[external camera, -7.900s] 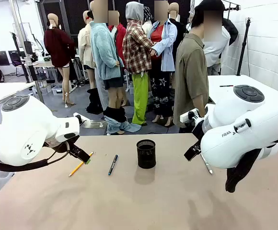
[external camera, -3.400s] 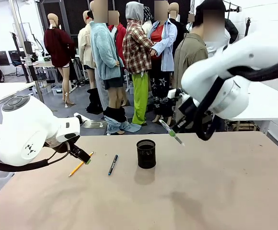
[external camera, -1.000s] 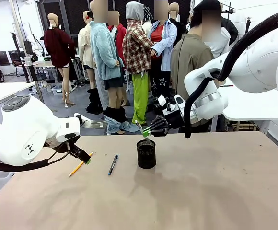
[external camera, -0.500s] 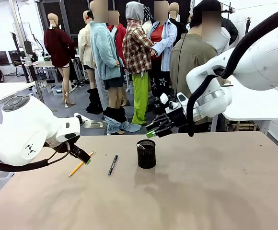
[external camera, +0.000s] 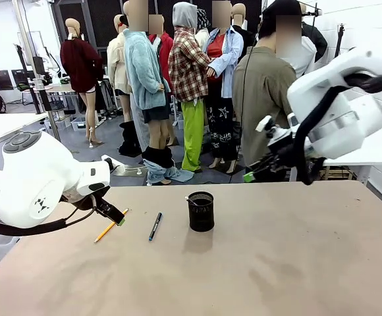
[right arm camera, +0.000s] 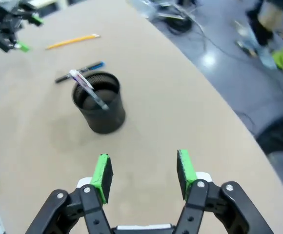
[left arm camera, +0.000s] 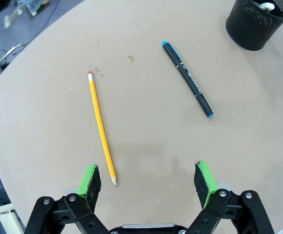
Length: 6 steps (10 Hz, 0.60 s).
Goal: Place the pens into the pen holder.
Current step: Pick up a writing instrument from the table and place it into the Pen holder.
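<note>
The black mesh pen holder stands mid-table, with the thin silvery-white pen leaning inside it. The yellow pencil and the dark pen with blue ends lie flat on the table left of the holder, also visible from the front as pencil and pen. My left gripper hovers open above the table, near the pencil's tip. My right gripper is open and empty, raised to the right of the holder.
The tan table reaches to the far edge, where a person in an olive shirt stands. A white table sits at the right.
The right gripper carried the silvery pen over the holder, let it drop in, then drew back up and to the right, open. The left arm has not moved.
</note>
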Each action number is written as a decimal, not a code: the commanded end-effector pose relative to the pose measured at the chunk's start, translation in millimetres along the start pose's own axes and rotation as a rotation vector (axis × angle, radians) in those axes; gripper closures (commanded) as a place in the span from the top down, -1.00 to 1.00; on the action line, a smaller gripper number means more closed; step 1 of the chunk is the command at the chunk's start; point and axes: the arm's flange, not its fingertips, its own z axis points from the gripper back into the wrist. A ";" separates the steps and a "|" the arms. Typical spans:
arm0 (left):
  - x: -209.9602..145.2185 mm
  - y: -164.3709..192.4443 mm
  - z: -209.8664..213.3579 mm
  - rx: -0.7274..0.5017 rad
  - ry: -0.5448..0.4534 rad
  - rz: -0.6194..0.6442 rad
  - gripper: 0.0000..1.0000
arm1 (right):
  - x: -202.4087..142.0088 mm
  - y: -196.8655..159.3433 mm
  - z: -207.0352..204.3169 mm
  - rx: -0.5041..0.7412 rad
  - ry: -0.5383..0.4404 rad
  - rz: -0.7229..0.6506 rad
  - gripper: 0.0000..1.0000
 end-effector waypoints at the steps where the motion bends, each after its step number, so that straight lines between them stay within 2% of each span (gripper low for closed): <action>1: -0.8 1.4 0.8 0.000 -0.001 0.004 1.00 | -5.9 11.6 24.1 -0.068 0.096 -0.183 0.34; 4: -0.8 1.4 0.8 0.000 -0.001 0.004 1.00 | -18.1 0.0 87.1 -0.250 0.297 -0.490 0.34; 5: -0.8 1.4 0.8 0.000 -0.001 0.004 1.00 | -16.9 -5.7 101.9 -0.347 0.384 -0.614 0.34; 6: -0.8 1.4 0.8 0.000 -0.001 0.004 1.00 | -17.7 -10.3 109.9 -0.372 0.515 -0.766 0.34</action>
